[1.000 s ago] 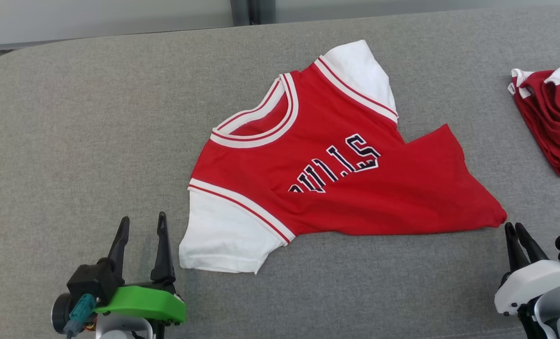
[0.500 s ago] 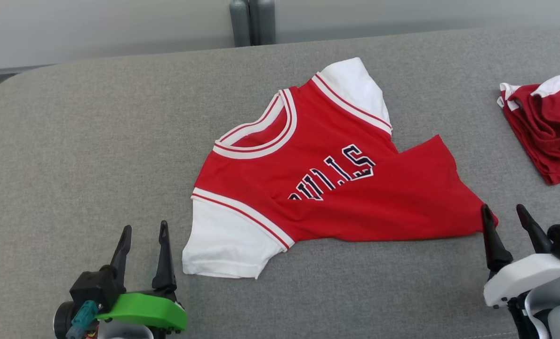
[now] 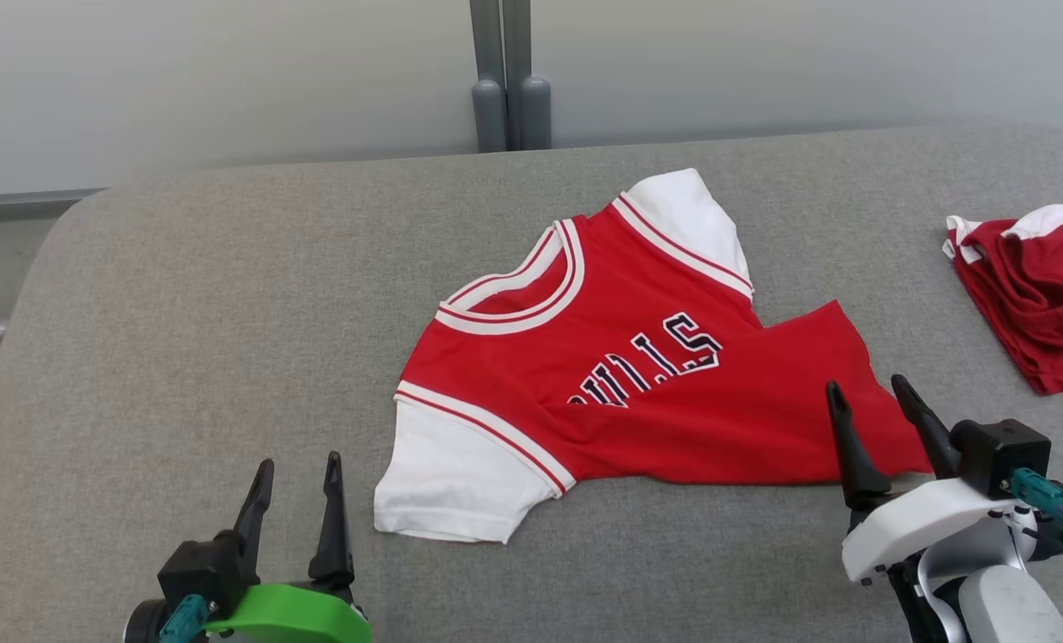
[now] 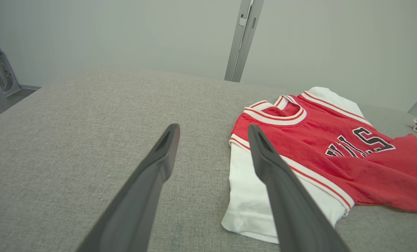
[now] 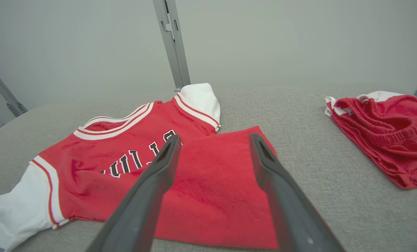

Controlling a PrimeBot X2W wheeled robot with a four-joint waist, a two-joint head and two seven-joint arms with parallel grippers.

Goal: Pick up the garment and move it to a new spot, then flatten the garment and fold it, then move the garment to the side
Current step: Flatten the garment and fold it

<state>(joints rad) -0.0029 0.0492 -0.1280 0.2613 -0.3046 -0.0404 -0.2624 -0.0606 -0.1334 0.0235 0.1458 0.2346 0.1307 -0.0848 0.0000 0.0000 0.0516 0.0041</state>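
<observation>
On the jersey [image 3: 514,375], the first letters of the lettering [image 3: 665,353] are hidden under a fold of its own cloth. Its lower hem corner is partly covered by the right tool [image 3: 864,386]. The crumpled red garment [image 3: 1036,304] is cut off by the head view's right edge

A red jersey [image 3: 639,375] with white sleeves lies partly folded, lettered front up, on the grey cushion [image 3: 228,313].
</observation>
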